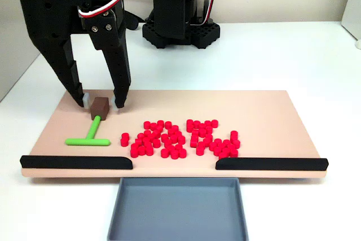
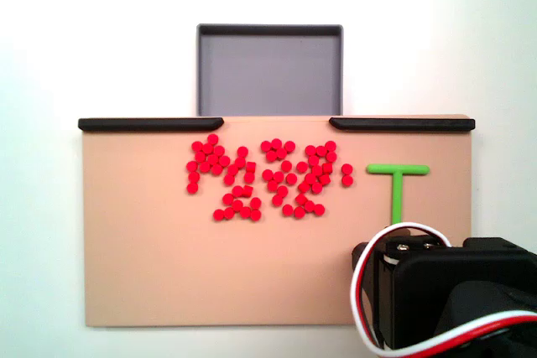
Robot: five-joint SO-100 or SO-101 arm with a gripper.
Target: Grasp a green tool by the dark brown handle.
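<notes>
One fixed view sits raised in front of the tan board (image 1: 271, 111), facing the arm's base (image 1: 179, 29), close in, angled clearly down. Another fixed view looks straight down from above, rotated so the grey tray (image 2: 270, 69) is at the top. Both share the board, the red cylinders (image 1: 179, 138), the black strips (image 2: 151, 124) and the tray.

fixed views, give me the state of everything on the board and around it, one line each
gripper: open, fingertips down at the board, straddling the handle
dark brown handle: on the board between the fingers, not clamped
green tool: lying flat, T-shaped, crossbar toward the tray
red cylinders: scattered in a loose cluster mid-board
black strips: lying along the board's edge, gap between them
grey tray: empty, at the gap
tan board: flat on the table
</notes>
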